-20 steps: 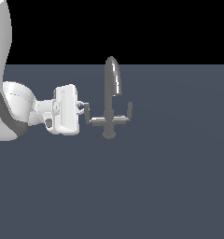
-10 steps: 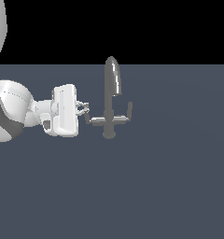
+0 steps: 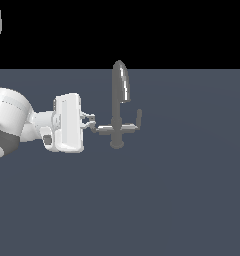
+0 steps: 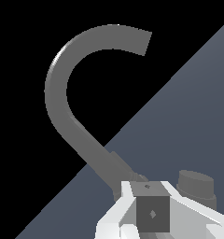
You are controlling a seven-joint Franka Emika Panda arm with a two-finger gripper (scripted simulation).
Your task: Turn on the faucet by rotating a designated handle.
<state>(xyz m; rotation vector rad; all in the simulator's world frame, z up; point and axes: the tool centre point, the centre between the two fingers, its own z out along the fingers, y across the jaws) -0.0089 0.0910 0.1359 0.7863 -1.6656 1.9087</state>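
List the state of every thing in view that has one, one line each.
faucet: upright on its round base, spout curving over; no water visible.
handle: horizontal arm of the crossbar on the exterior view's left, its outer end at the gripper's fingertips.
other lever: on the exterior view's right, peg upright, untouched.
gripper: level with the crossbar, at the handle's end; open or shut cannot be told.

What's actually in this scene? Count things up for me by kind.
Faucet: 1
Faucet levers: 2, the handle by the gripper and the other lever
Robot arm: 1
Gripper: 1
Total: 5
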